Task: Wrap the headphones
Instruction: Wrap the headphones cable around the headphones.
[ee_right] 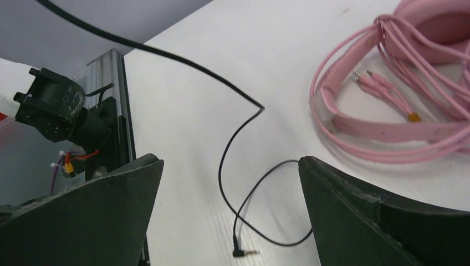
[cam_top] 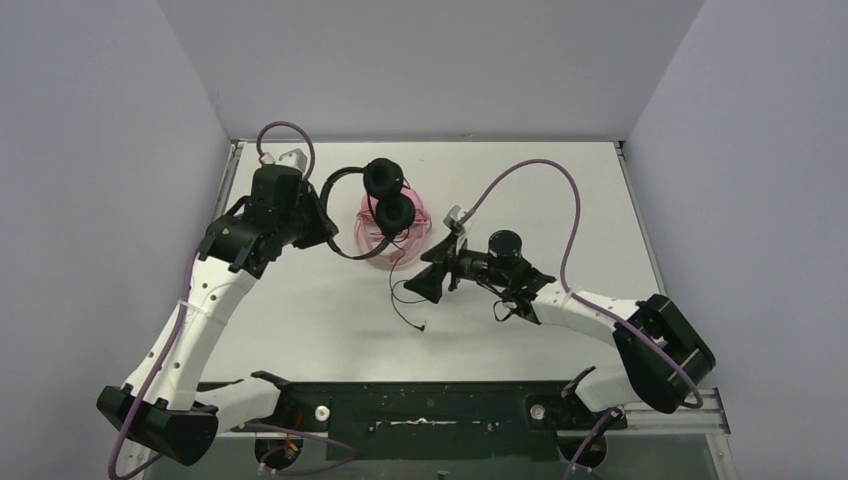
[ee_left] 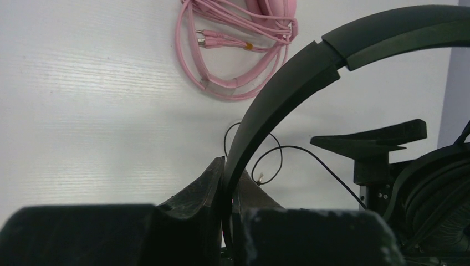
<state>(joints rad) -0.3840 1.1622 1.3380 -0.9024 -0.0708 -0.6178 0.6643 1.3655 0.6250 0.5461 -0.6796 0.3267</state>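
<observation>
Nearest me, the black mounting rail (cam_top: 420,410) runs along the near edge of the white table (cam_top: 300,330), with both arm bases bolted to it. A purple lead (cam_top: 570,200) loops high over the right arm.

A little farther in, the plug (ee_right: 241,252) of the thin black cable (ee_right: 227,149) lies flat on the table. From there the cable wanders away in slack curves with one sharp kink, running roughly near to far.

The right gripper (ee_right: 231,162) hangs over that cable with its jaws spread wide. The cable passes beyond the fingers, and nothing is gripped or touched.

Just beyond and to the left lie the pink headphones (cam_top: 372,232). Their pink cable (ee_right: 354,61) is gathered in loose loops beside the band, and its jack ends (ee_right: 377,83) lie inside the loops.

The black headphones (cam_top: 383,178) sit over the pink pair in the overhead view. Whether they rest on it I cannot tell. Their two ear cups line up near to far at the right end, and the headband (ee_left: 288,88) arcs leftward from them, its open side facing right.

On the far left, the left gripper (ee_left: 228,166) is clamped tight on that headband, one finger on each side of it, and the band rises out of the grip up and to the right.
</observation>
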